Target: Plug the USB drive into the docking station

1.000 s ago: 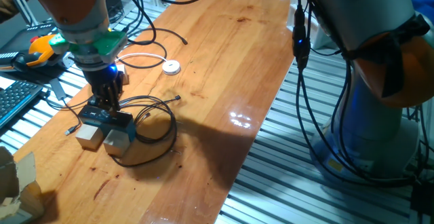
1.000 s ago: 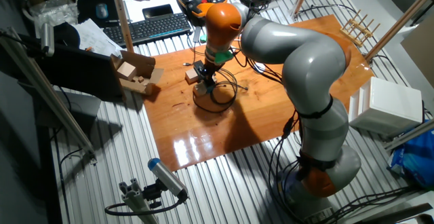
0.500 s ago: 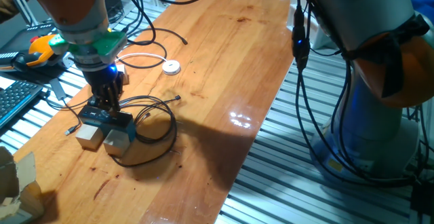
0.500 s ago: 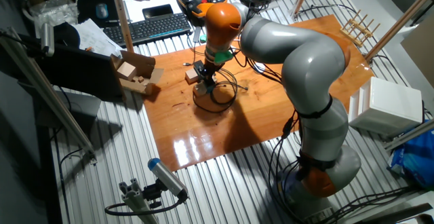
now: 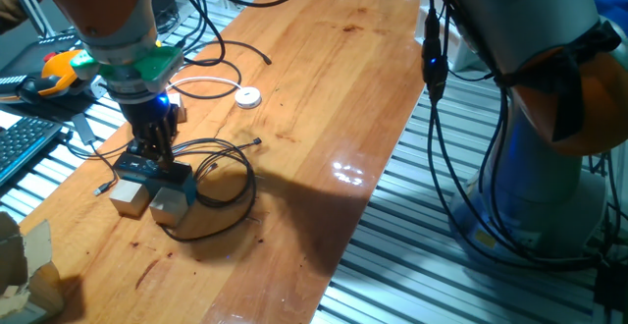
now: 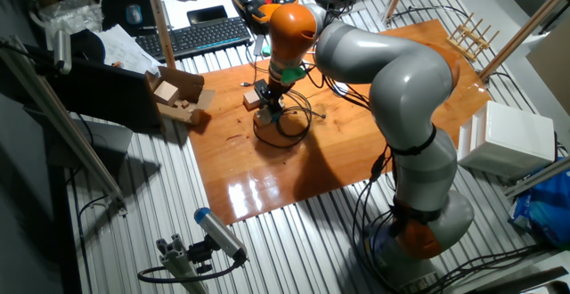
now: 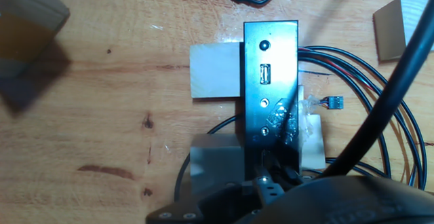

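One USB port shows empty on the docking station [image 7: 270, 95], mid-frame in the hand view. The gripper [image 5: 152, 150] hovers directly above; I cannot tell its grip. Slight misalignment could jam the drive against the housing.

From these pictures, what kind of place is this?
Probably a robotics lab: a varnished wooden board lying on a ribbed metal table top, a black computer keyboard beside it, and loose black cables around the flat black docking station.

black docking station [image 7: 271, 88] face-up between pale wooden cubes [image 7: 213, 70], thin cables [image 7: 339, 71] alongside, on wooden board [image 7: 122, 102]
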Motion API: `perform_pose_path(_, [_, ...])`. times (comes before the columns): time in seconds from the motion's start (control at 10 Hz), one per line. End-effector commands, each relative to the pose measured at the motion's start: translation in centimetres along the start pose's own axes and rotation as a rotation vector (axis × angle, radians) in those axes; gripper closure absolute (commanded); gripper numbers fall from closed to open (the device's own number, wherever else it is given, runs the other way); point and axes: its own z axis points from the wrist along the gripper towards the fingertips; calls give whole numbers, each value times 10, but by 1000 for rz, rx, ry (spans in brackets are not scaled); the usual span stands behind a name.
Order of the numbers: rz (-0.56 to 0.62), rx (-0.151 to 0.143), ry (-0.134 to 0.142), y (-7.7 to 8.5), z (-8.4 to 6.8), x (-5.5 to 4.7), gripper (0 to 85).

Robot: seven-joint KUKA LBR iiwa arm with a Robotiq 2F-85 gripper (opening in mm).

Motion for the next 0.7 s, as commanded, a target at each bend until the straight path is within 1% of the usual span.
perform_pose_path(0.0, [0, 2, 2, 0, 0, 0, 850])
perform_pose_path(0.3, [-2, 2, 8, 0, 0, -1, 850])
perform_pose_path(0.4, [-2, 1, 14, 1, -1, -2, 850])
perform_pose_path(0.6, [-3, 10, 27, 1, -2, -3, 850])
